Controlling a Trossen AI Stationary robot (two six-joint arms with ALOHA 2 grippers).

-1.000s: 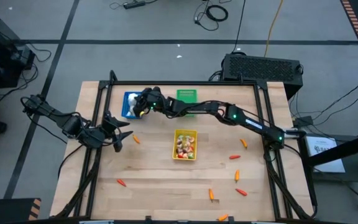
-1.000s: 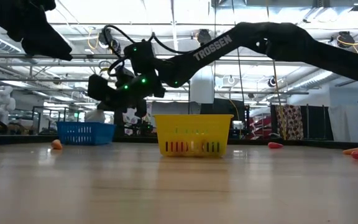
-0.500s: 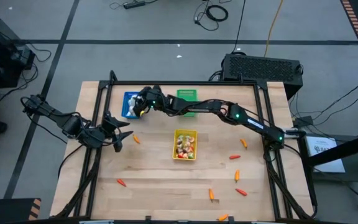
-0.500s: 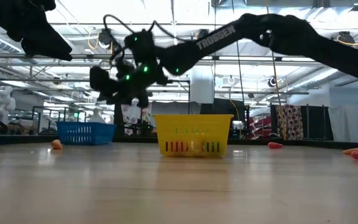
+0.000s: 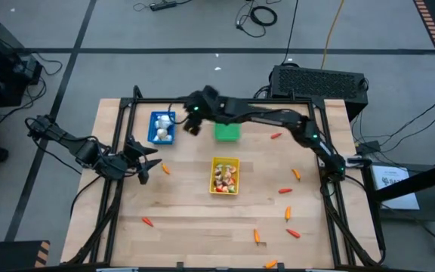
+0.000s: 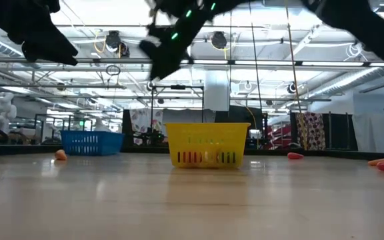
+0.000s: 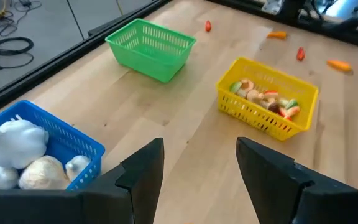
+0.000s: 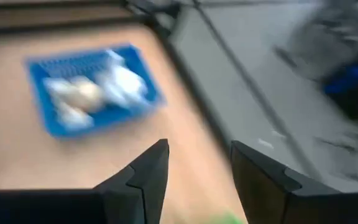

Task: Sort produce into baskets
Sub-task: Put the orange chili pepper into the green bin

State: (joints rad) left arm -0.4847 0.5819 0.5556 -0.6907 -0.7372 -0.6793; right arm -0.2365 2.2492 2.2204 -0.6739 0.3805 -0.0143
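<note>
In the high view I see my right gripper [image 5: 191, 125] at upper centre, between the blue basket [image 5: 161, 127] of white bulbs [image 5: 161, 134] on its left and the green basket [image 5: 227, 132] on its right. Its fingers [image 8: 138, 180] are parted and hold nothing. My left gripper [image 5: 146, 166] waits at centre left, open and empty.

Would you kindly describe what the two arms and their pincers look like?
Both arms are dark, slim and jointed, with black cables along them. The right arm shows small green lights. Each pincer, left pincer and right pincer, has two flat, angular black fingers.
</note>
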